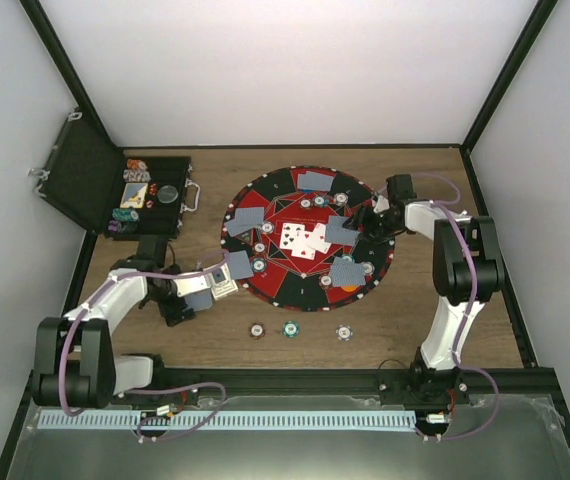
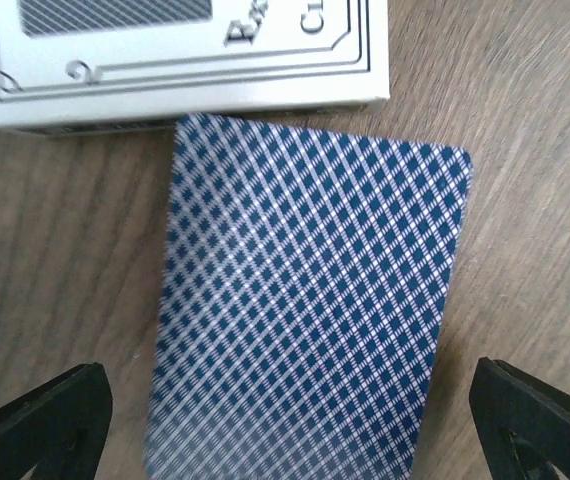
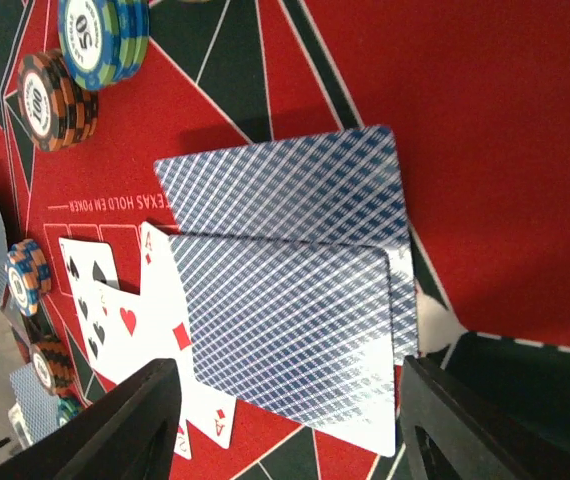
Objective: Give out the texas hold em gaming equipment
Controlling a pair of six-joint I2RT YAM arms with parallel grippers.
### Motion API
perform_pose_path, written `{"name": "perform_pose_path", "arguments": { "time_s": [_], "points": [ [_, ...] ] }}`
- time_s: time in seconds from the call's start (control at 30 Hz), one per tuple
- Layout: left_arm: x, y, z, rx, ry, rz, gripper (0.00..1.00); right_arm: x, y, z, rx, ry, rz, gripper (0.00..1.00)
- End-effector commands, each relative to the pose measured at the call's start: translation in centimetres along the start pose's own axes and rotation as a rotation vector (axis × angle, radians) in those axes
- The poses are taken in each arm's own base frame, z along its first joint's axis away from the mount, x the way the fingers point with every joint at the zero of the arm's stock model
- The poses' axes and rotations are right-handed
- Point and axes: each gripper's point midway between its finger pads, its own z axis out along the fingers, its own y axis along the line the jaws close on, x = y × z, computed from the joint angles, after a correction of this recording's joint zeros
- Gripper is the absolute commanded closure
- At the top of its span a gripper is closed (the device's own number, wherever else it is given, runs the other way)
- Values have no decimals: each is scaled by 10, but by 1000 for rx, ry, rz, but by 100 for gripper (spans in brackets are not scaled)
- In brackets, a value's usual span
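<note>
A round red and black poker mat lies mid-table with face-up cards at its centre, and blue-backed cards and small chips round its rim. My left gripper stands open over a blue-backed card that lies flat on the wood beside a white card box. My right gripper stands open over two overlapping face-down cards on the mat, next to face-up cards. Its black fingers do not touch the cards. Chip stacks stand further off.
A black hinged case lies open at the back left with chips inside. Three loose chips sit on the wood in front of the mat. An orange disc rests on the mat's near right rim. Grey walls close in the table.
</note>
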Motion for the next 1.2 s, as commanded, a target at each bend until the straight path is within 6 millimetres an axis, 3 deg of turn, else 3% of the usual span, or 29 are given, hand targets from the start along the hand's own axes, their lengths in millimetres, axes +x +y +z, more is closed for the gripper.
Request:
{"name": "perform_pose_path", "arguments": {
  "time_s": [0.0,0.2,0.23,0.3,0.4,0.5,0.63,0.73,0.93,1.07,1.17],
  "points": [
    [-15,2,-25,-5,-54,30,0,-24,7,-25,70,-80,-37,34],
    [-30,-3,-47,66,-80,9,0,-43,18,-67,157,-215,-86,11],
    [-36,0,-53,68,-96,-1,0,-44,21,-75,161,-243,-97,3],
    [-50,9,-65,54,-145,-23,0,-48,25,-91,182,-304,-116,0],
    [-87,48,-90,-68,-293,-108,0,-52,31,-120,211,-418,-159,0],
    [-116,102,-113,-241,-454,-286,0,-55,33,-153,251,-560,-193,0],
    [-129,153,-133,-391,-670,-532,0,-53,7,-201,405,-798,-140,0],
    [-130,169,-134,-455,-802,-615,0,-50,-5,-222,436,-1000,-201,0],
    [-106,192,-113,-653,-890,-688,0,-27,-47,-222,506,-1157,-206,0],
    [-88,194,-105,-782,-921,-694,0,-24,-67,-219,580,-1185,-190,0],
    [-74,188,-94,-825,-927,-720,0,-19,-68,-221,564,-1243,-229,0]
  ]
}}
